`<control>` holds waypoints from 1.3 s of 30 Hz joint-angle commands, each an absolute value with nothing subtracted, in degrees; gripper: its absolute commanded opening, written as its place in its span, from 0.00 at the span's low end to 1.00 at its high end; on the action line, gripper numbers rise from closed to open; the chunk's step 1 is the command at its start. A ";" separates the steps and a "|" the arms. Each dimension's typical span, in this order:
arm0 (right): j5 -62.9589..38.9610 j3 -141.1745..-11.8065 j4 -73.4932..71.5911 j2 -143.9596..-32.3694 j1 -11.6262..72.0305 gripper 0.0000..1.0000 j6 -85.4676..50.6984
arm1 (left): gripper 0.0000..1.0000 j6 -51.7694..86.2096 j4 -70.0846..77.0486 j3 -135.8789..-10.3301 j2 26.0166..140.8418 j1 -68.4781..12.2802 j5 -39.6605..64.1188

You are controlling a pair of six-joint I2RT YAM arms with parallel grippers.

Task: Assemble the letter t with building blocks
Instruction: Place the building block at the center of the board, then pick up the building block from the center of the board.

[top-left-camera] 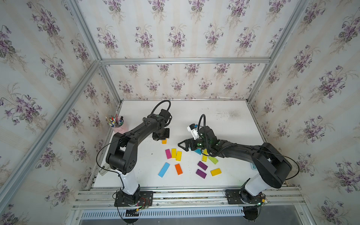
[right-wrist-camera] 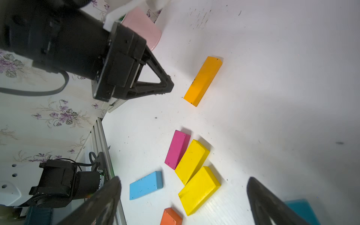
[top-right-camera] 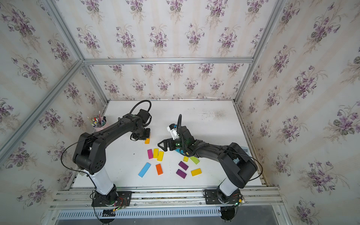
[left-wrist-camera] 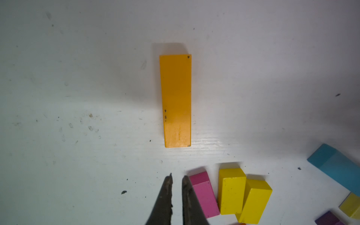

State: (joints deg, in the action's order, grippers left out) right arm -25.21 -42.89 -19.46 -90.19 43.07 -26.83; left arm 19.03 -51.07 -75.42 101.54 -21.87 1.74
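A long amber block (left-wrist-camera: 176, 101) lies flat and alone on the white table (top-left-camera: 214, 124), apart from the other building blocks. My left gripper (left-wrist-camera: 177, 178) hangs just beside its near end, shut and empty; the right wrist view shows its tips (right-wrist-camera: 165, 85) closed. A pink block (top-left-camera: 168, 153) and two yellow blocks (top-left-camera: 174, 153) lie side by side below it. My right gripper (right-wrist-camera: 184, 179) hovers open over this group, holding nothing. A teal block (top-left-camera: 197, 151) is partly hidden under the right arm. No letter t shape shows.
Loose on the near half of the table lie a light blue block (top-left-camera: 163, 169), an orange one (top-left-camera: 178, 169), two purple ones (top-left-camera: 202, 165), a lime one (top-left-camera: 213, 160) and another yellow one (top-left-camera: 215, 172). A pink cup of pens (top-left-camera: 118, 124) stands at the left edge.
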 commanded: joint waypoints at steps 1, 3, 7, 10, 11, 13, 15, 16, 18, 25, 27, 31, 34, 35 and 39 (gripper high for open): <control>-23.29 -40.24 -21.26 -87.69 44.16 1.00 -27.82 | 0.07 20.82 -51.62 -71.67 98.39 -22.79 1.35; -22.47 -37.72 -21.91 -85.78 44.81 1.00 -28.66 | 0.02 22.12 -50.92 -68.37 95.76 -23.69 1.63; -21.14 -33.04 -22.15 -81.89 45.96 1.00 -29.93 | 0.00 25.47 -49.03 -61.52 90.70 -26.02 2.11; -20.13 -30.38 -21.60 -79.05 46.78 1.00 -30.19 | 0.00 28.58 -46.46 -57.40 87.72 -28.24 2.99; -19.88 -29.66 -21.33 -78.25 47.07 1.00 -30.08 | 0.00 29.50 -45.81 -56.46 87.19 -28.82 3.37; -19.26 -28.05 -20.77 -76.82 47.53 1.00 -29.89 | 0.00 31.25 -44.70 -54.93 86.43 -30.39 3.43; -18.69 -26.72 -20.04 -75.61 47.70 1.00 -29.67 | 0.15 32.50 -43.97 -53.82 86.09 -31.55 3.21; -18.04 -26.27 -19.36 -74.85 47.77 1.00 -29.52 | 0.22 32.90 -43.70 -53.50 86.05 -31.98 3.25; -16.44 -25.63 -17.78 -72.68 47.98 0.90 -29.05 | 0.40 33.36 -43.75 -53.21 86.05 -32.58 2.91; -10.62 -24.81 -12.05 -66.27 48.03 0.00 -29.05 | 0.63 33.62 -42.72 -53.87 86.10 -33.49 2.81; -10.20 -23.95 -12.21 -65.28 48.08 0.00 -29.36 | 0.65 33.87 -42.20 -54.13 86.52 -33.63 2.99; -10.19 -22.56 -12.56 -64.69 48.07 0.00 -29.73 | 0.69 34.90 -40.31 -54.40 87.57 -34.01 3.33; -10.20 -21.48 -12.57 -64.13 47.99 0.00 -29.88 | 0.69 35.70 -39.77 -55.04 88.70 -34.70 2.84; -10.16 -21.25 -12.48 -63.78 47.99 0.00 -29.90 | 0.69 36.01 -39.77 -55.39 89.18 -34.97 2.56; -9.20 -20.13 -12.12 -61.79 47.99 0.00 -30.04 | 0.68 36.82 -39.55 -56.46 90.75 -35.99 2.07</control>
